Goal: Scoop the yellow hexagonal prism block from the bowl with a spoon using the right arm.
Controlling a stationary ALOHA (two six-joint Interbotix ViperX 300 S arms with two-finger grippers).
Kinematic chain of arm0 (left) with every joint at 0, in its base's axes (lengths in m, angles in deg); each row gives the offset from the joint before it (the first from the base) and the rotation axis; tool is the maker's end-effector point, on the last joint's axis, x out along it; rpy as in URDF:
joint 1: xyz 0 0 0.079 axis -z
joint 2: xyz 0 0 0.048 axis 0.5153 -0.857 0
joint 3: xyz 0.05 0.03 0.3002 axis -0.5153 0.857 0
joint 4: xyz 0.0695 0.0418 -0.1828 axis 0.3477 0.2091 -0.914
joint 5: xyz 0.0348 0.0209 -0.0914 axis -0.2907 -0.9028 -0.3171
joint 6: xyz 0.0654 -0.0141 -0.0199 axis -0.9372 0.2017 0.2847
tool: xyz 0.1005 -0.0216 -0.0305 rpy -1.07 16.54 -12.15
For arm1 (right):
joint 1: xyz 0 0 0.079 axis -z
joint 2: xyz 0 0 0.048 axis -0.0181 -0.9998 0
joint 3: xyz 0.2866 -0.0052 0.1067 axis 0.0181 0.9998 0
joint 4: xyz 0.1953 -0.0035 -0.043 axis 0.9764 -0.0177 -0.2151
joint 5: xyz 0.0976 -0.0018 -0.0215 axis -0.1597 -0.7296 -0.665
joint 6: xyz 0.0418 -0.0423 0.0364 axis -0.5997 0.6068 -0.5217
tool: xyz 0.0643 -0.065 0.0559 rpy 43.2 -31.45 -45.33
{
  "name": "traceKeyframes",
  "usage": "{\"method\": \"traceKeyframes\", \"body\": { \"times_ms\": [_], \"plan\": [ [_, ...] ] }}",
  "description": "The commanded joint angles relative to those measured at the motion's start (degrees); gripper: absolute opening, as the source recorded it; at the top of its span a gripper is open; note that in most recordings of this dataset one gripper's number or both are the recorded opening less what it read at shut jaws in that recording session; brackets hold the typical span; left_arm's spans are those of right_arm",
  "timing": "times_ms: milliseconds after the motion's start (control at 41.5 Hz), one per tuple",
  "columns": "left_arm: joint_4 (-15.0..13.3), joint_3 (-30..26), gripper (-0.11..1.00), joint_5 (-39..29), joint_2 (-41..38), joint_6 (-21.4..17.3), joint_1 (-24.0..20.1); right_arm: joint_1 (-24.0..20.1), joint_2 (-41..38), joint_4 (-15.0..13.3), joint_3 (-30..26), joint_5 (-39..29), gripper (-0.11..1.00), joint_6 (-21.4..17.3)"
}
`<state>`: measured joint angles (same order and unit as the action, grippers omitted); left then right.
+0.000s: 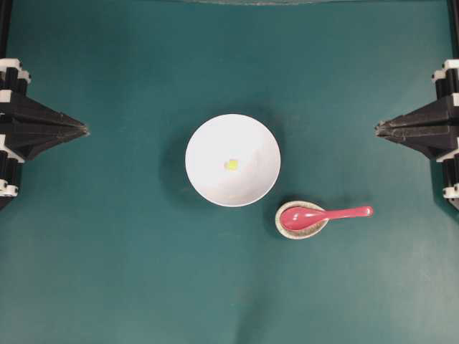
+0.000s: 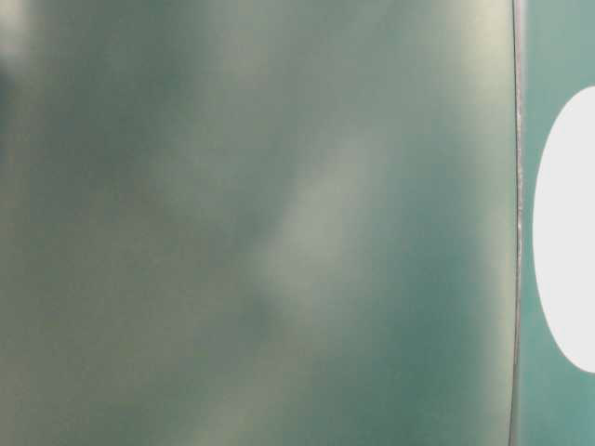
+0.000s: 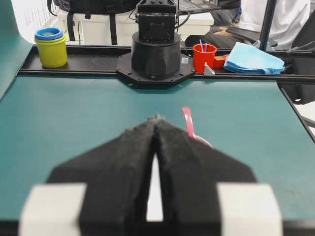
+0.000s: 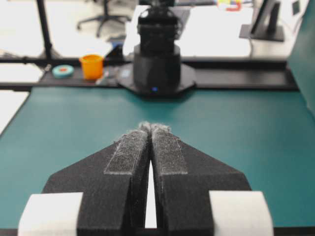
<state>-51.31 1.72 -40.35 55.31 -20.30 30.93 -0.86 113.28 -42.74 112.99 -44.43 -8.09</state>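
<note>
From my right claw (image 1: 379, 129), pinched tight on nothing at the overhead view's right edge, the bowl (image 1: 208, 183) sits mid-table with the block (image 1: 232, 164) at its centre. The spoon (image 1: 323, 214) lies at the bowl's four o'clock, scoop in a rest (image 1: 282, 227), handle running toward three o'clock, so I judge myself far nearer than the left claw (image 1: 84, 130), also pinched, with bare table (image 1: 107, 272) between for my approach.

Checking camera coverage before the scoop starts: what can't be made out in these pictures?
- Table-level view: mostly blur; only the bowl's cropped white edge shows.
- Yellow hexagonal prism block: too small overhead to see its facets.
- Left wrist view: closed left gripper hides most of the bowl; of the spoon, only the handle shows.
</note>
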Motion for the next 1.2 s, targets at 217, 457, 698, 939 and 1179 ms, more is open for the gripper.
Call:
{"method": "traceKeyframes", "body": {
  "times_ms": [217, 457, 698, 939, 1179],
  "plan": [
    [0.53, -1.93, 0.01, 3.08, -0.62, -0.18, -0.09, 0.26, -3.16, -0.44, -0.79, 1.23, 0.01, 0.53],
    [0.70, -2.29, 0.01, 2.02, -0.70, -1.32, -0.09, 0.18, -3.25, -0.44, -1.14, 2.20, 0.06, 0.62],
    [0.70, -3.08, 0.01, -3.60, 1.76, -1.67, -0.09, 0.18, -3.25, -0.53, -1.05, 2.02, 0.33, 0.70],
    [0.70, -3.34, 0.01, -7.82, 3.16, -1.49, -0.09, 0.18, -3.69, -0.62, -1.05, 1.85, 0.51, 0.79],
    [0.70, -3.34, 0.01, -7.65, 3.16, -1.49, -0.09, 0.18, -4.48, -0.62, -0.79, 2.37, 0.52, 0.35]
  ]
}}
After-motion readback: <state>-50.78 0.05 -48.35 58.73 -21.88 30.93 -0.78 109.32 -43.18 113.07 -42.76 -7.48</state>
